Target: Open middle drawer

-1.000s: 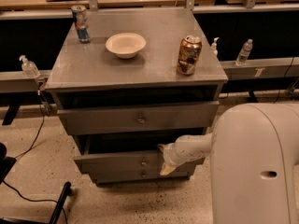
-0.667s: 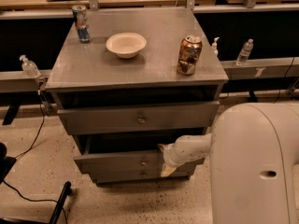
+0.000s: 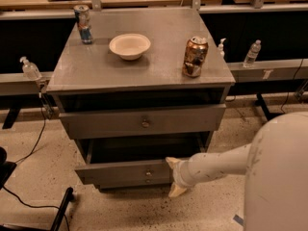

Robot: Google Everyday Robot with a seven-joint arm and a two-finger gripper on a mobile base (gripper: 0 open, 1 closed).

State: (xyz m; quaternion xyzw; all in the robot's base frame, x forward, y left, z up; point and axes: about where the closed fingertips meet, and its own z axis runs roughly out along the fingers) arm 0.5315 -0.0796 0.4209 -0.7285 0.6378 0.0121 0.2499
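The grey cabinet (image 3: 144, 76) has three drawers. The middle drawer (image 3: 115, 173) stands pulled out toward me, with a dark open gap above its front and its small brass knob (image 3: 148, 173) at the centre. My gripper (image 3: 173, 177), cream-coloured on the end of a white arm (image 3: 221, 161), is at the right end of that drawer front, just right of the knob. The taller first drawer (image 3: 106, 124) above also sticks out a little. The third drawer front (image 3: 127, 183) shows only as a thin strip below.
On the cabinet top stand a white bowl (image 3: 129, 45), a brown can (image 3: 195, 57) and a blue can (image 3: 83, 24). Bottles (image 3: 252, 53) sit on a rail behind. My white body (image 3: 281, 177) fills the lower right. A black leg and cable (image 3: 60, 211) lie on the floor at left.
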